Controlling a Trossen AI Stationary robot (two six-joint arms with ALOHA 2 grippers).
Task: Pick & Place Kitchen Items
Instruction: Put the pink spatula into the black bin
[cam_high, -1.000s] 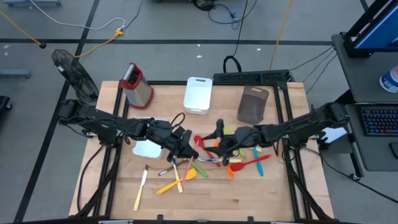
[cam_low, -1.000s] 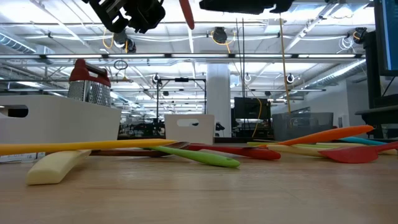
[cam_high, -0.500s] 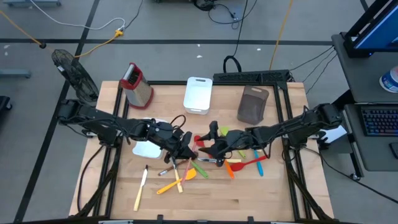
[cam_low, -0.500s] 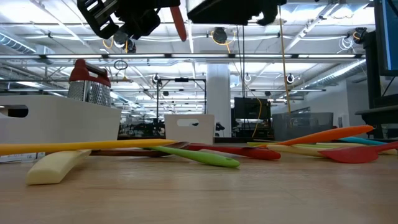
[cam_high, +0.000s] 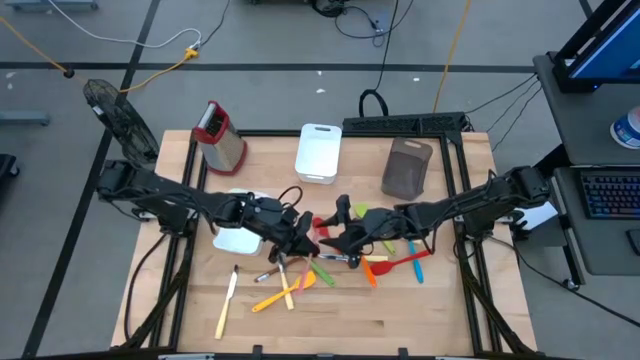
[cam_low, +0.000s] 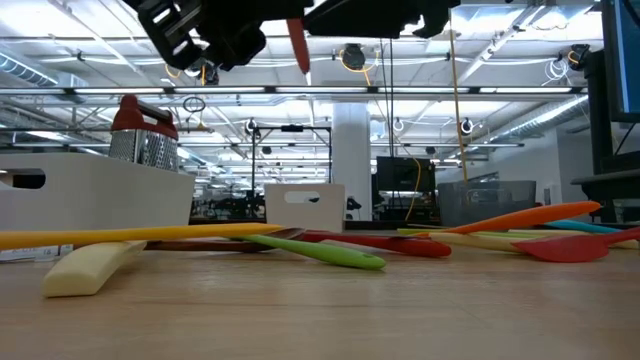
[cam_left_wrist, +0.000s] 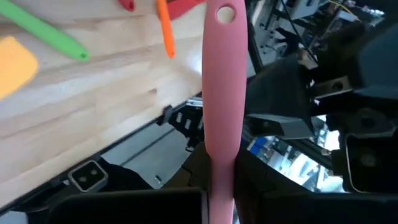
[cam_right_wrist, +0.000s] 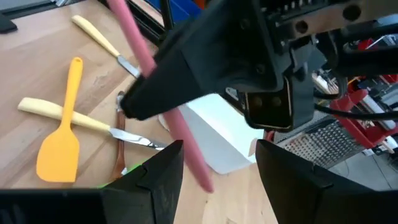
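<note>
My left gripper (cam_high: 304, 238) hangs above the middle of the table, shut on a pink utensil (cam_left_wrist: 222, 93). Its long handle sticks out past the fingers and ends in a small hole (cam_left_wrist: 224, 13). The working end hangs down past the gripper, toward the near side. My right gripper (cam_right_wrist: 217, 169) faces it, open, a finger on either side of the handle's free end (cam_right_wrist: 202, 177) without touching it. Several other kitchen items lie below on the wood: a yellow spatula (cam_high: 275, 297), a cream knife (cam_high: 227, 303), a green one (cam_high: 322, 272), a red one (cam_high: 395, 265). My left gripper pinches the pink utensil's handle (cam_left_wrist: 219, 180) between its two fingers, well back from the holed end. The handle runs on forward past the fingers. It is lifted clear of the table, its other end (cam_low: 298, 55) slanting downward.
A metal grater with a red top (cam_high: 220, 138) stands at the far left, a white bin (cam_high: 318, 152) at the far middle, a grey bin (cam_high: 407, 168) at the far right. A white tray (cam_high: 238, 240) lies under my left arm. Bare wood runs along the near edge.
My right gripper has come a little toward the left gripper and the pink handle, staying open. The left gripper keeps its hold on the handle, with the handle's end a little lower.
</note>
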